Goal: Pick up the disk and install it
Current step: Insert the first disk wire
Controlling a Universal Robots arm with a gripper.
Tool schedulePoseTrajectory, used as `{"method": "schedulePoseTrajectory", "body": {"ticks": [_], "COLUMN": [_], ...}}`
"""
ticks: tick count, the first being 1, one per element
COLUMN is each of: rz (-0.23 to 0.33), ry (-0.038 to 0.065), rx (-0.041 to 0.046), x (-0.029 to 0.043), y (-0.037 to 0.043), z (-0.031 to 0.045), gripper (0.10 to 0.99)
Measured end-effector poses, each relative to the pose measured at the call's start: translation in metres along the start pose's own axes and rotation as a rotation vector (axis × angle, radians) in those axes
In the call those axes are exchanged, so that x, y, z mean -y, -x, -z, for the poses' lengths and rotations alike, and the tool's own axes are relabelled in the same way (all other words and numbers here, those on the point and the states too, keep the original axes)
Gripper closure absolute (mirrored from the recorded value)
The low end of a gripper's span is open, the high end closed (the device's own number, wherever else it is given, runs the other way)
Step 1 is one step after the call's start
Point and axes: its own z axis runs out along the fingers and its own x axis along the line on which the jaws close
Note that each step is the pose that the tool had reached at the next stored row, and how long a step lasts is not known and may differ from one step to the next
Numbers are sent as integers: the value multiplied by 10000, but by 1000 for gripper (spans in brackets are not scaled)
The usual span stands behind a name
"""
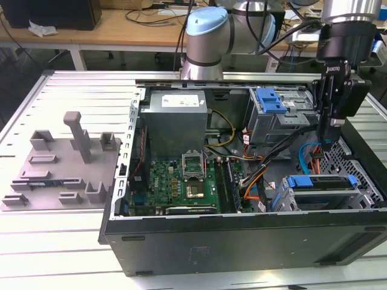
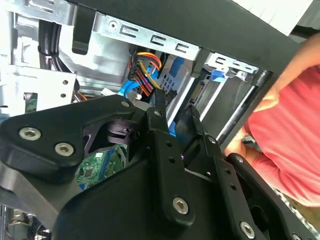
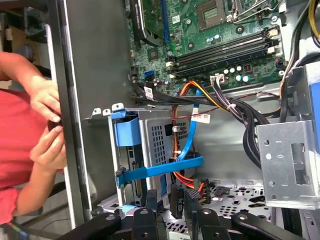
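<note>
you get little of the disk (image 1: 321, 182) itself. it lies in the lower drive cage (image 1: 363, 194) at the exterior view's right end of the computer case (image 1: 242, 241). only its blue carrier and a grey strip of edge show; the label and flat face are hidden. in the first wrist view the cage's perforated wall covers whatever sits inside.

the gripper (image 1: 324, 140) hangs inside the case, above that cage and near it, not touching the disk. in the second wrist view its two fingers (image 2: 161, 130) stand a little apart with nothing between them, so read the pincer as parted and empty.

mind what crowds it. orange wires (image 3: 190, 90), a blue cable (image 3: 190, 135) and a black connector (image 3: 195, 191) run close by the fingertips. a person's hands (image 3: 46, 100), with a red sleeve, rest at the case's outer panel. the upper cage (image 1: 266, 124) carries a blue bracket (image 1: 270, 99).

further along the exterior view's left sit a green motherboard (image 1: 181, 181) and a plain grey metal power supply (image 1: 175, 115). outside the case a matte grey fixture (image 1: 60, 163), blocky with one upright post, lies on the ribbed metal table (image 1: 60, 90). the gripper's links are black, flat and studded with silver screws.
</note>
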Motion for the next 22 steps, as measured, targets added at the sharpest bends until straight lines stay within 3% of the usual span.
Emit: {"method": "schedulePoseTrajectory", "body": {"ticks": [1,6,7,9,12,16,22], "rz": [-3,1,2,7,13,46,86], "ry": [-13,-26,-41,-92,-120,-181,-217], "rx": [-97,-162,-251,-568,-723,-752,-750], "x": [-7,-11,-8,-8,-13,-23,-26], "y": [47,93,101,119,161,231,245], "z": [-1,-30,-30,-25,-13,7,-12], "gripper": [737,753,824,824,824,824,824]}}
